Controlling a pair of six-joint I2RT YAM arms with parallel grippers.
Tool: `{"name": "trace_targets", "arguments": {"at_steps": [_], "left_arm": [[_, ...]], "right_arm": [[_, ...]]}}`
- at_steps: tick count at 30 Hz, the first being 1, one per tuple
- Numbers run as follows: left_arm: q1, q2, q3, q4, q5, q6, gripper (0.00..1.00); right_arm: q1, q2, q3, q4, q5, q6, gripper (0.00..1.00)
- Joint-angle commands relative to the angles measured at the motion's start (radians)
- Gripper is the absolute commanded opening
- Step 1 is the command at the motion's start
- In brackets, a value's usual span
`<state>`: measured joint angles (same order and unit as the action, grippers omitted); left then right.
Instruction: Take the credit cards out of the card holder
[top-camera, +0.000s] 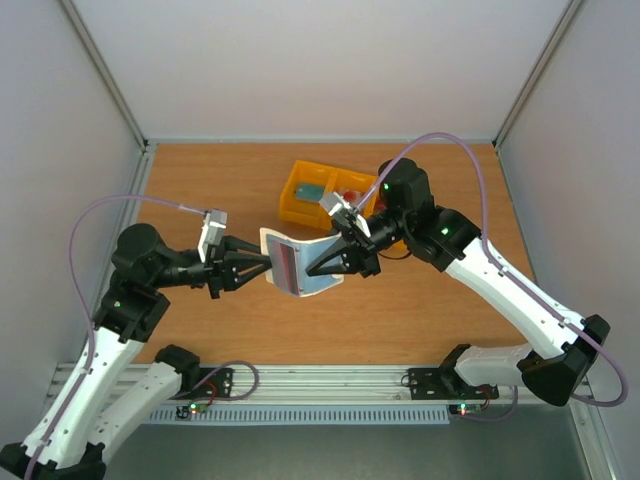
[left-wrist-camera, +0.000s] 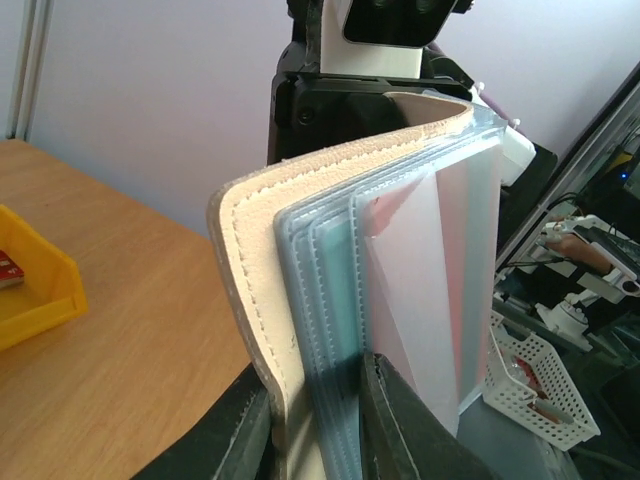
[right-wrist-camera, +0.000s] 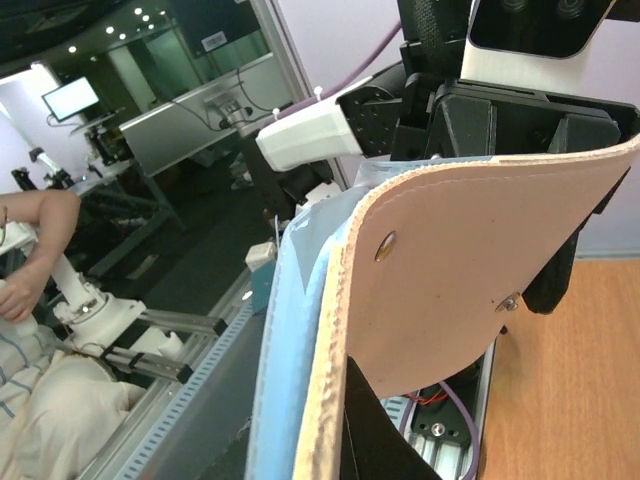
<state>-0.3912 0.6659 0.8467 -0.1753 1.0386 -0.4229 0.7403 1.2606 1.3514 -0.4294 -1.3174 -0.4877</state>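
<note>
- The card holder (top-camera: 295, 240) is held open in the air above the table (top-camera: 200, 180), between the two arms and just in front of the yellow tray (top-camera: 290, 205).
- The right gripper (top-camera: 312, 266) is pressed together on one cover of the holder. Its dark finger (right-wrist-camera: 375, 440) is seen against the cream outside.
- The left gripper (top-camera: 265, 264) is set around the other cover and the first clear sleeves, with a finger (left-wrist-camera: 395, 440) on each side. Whether the layers are squeezed or merely bracketed cannot be told.
- A pale pink-and-white card (left-wrist-camera: 440, 280) is seen inside a sleeve. A dark red strip (top-camera: 287, 265), probably another card, shows from above.
- A teal card (top-camera: 309, 190) lies in the tray.
- Risk, as judged: if a sleeve is clamped together with its card, the card may be stuck and the holder dragged out of the right grip.
- Risk, as judged: a card freed in mid-air could fall onto the table and miss the tray.
- The sleeves and their contents are shown best by the left wrist view. The right wrist view shows just the cream back, a snap stud (right-wrist-camera: 386, 241) and the blue sleeve edges. The tray's contents are clear only from the top view.
</note>
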Motion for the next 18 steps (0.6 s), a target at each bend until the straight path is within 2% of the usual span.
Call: {"name": "trace_targets", "arguments": {"at_steps": [1, 4, 8, 18], "left_arm": [[-0.024, 0.002, -0.030, 0.044, -0.010, 0.004, 0.24], [-0.044, 0.005, -0.054, 0.102, -0.005, -0.018, 0.24], [-0.054, 0.008, -0.085, 0.259, 0.032, -0.095, 0.31], [-0.057, 0.018, -0.096, 0.348, 0.045, -0.243, 0.46]], "right_arm": [[0.013, 0.020, 0.029, 0.082, 0.031, 0.030, 0.01], [0.012, 0.032, 0.028, 0.120, 0.022, 0.054, 0.01], [0.013, 0.034, 0.018, 0.133, 0.033, 0.058, 0.01], [0.012, 0.061, 0.015, 0.110, 0.056, 0.014, 0.01]]}}
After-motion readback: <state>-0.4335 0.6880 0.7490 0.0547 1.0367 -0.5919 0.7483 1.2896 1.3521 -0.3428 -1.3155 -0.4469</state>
